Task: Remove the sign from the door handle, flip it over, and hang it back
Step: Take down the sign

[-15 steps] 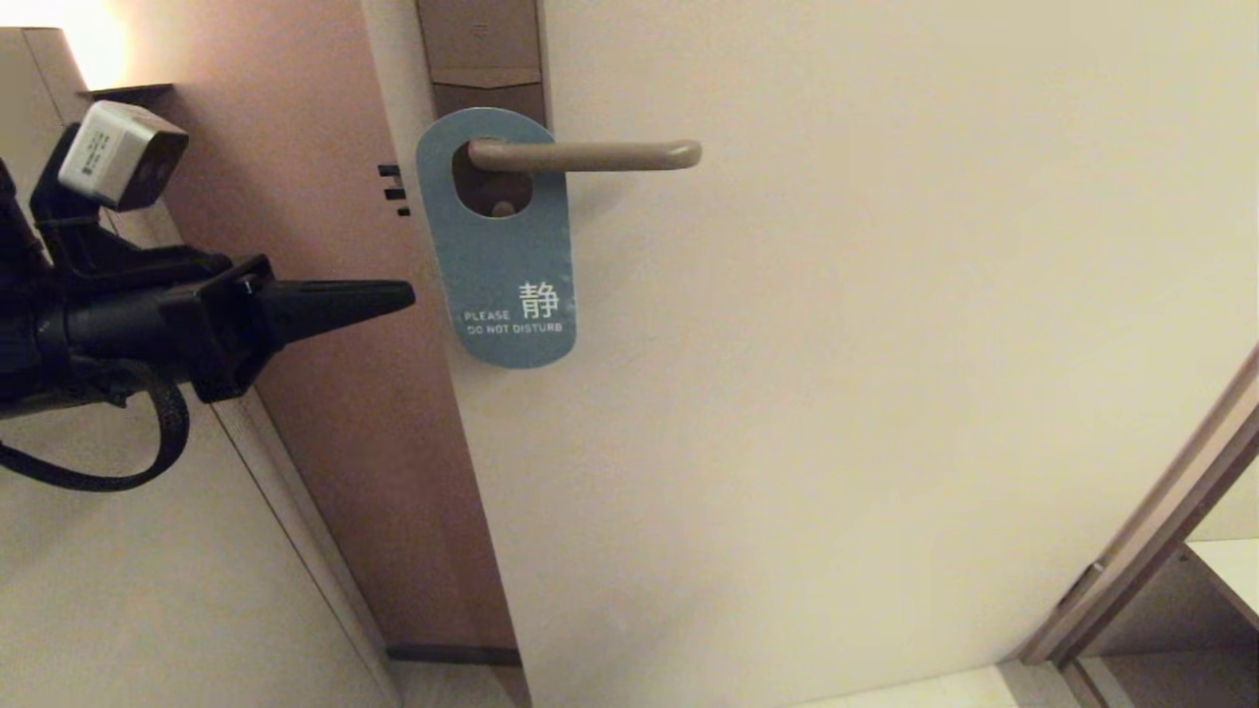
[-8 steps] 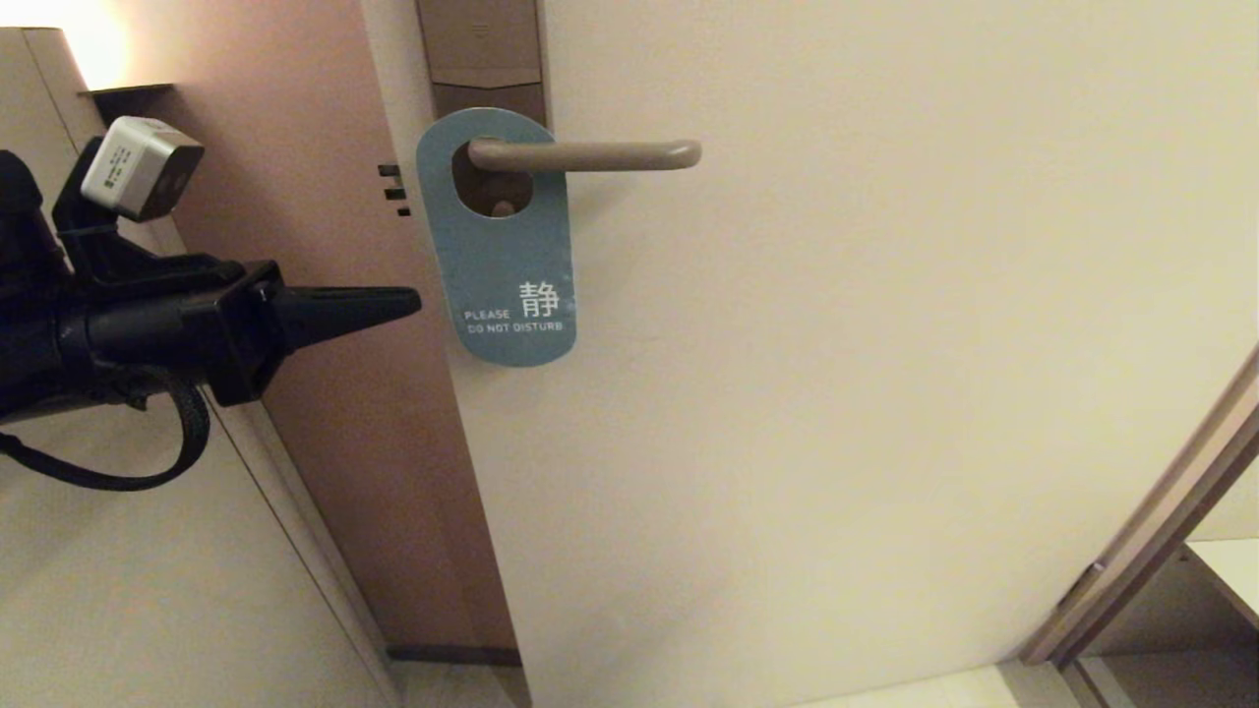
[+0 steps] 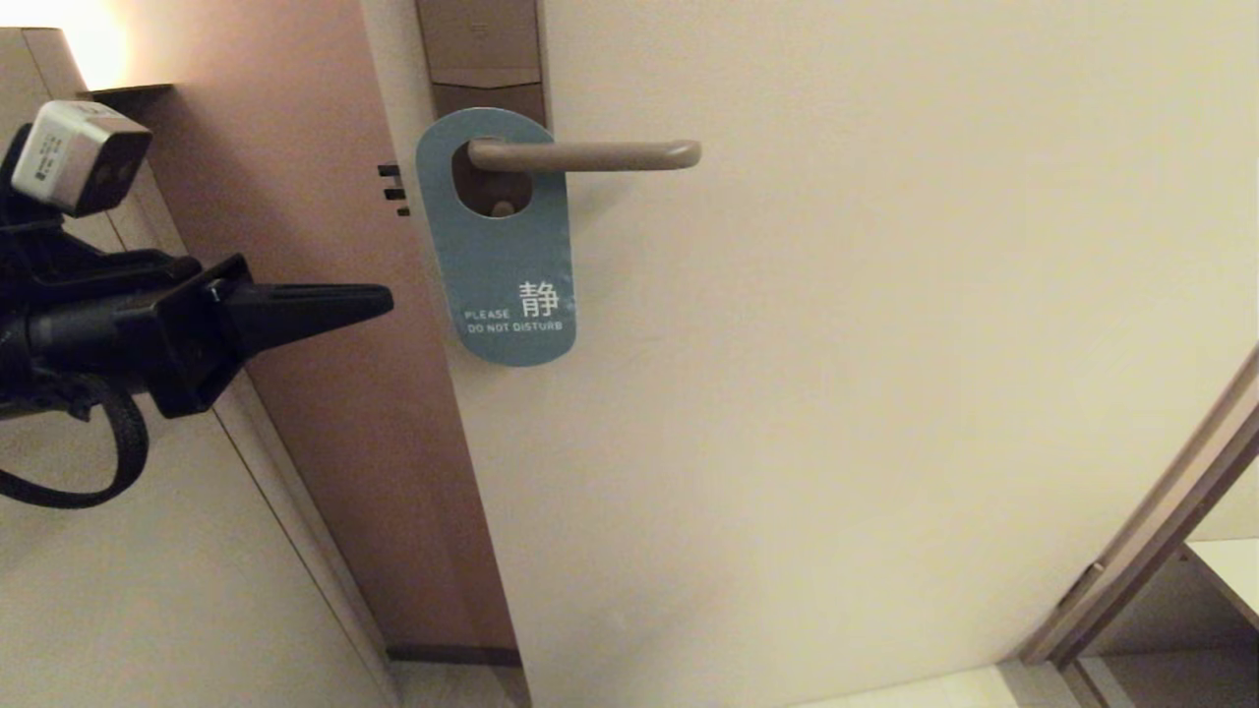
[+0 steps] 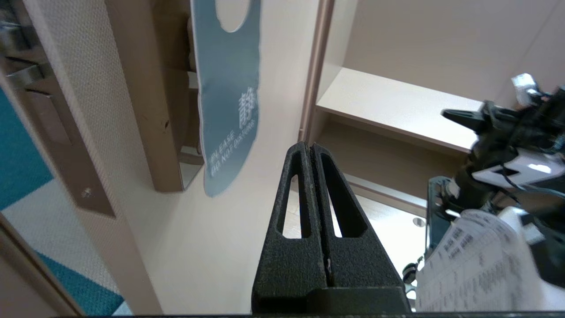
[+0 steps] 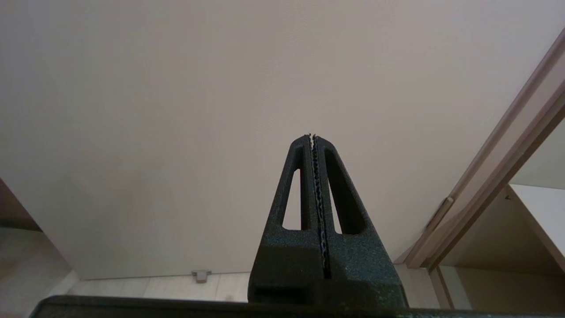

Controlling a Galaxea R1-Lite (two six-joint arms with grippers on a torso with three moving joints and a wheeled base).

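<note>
The sign (image 3: pixel 504 256) hangs by its oval hole on the door handle (image 3: pixel 590 154), blue "PLEASE DO NOT DISTURB" side facing out. The handle is a beige-bronze lever on a brown lock plate (image 3: pixel 482 49). My left gripper (image 3: pixel 386 298) is shut and empty, left of the sign at the level of its lower half, a short gap away. In the left wrist view the sign (image 4: pixel 227 101) hangs beyond and beside the gripper (image 4: pixel 311 145). My right gripper (image 5: pixel 312 137) is shut and empty, facing the bare door, out of the head view.
The cream door (image 3: pixel 836 393) fills the middle and right. Its brown edge (image 3: pixel 334 393) with a latch (image 3: pixel 391 189) is to the left. A door frame (image 3: pixel 1151 531) and shelf (image 3: pixel 1229 570) stand at the lower right. A wall lamp (image 3: pixel 69 39) glows upper left.
My left gripper first crept a little toward the sign, then drew back to the left, away from it. The sign and handle have not moved.
</note>
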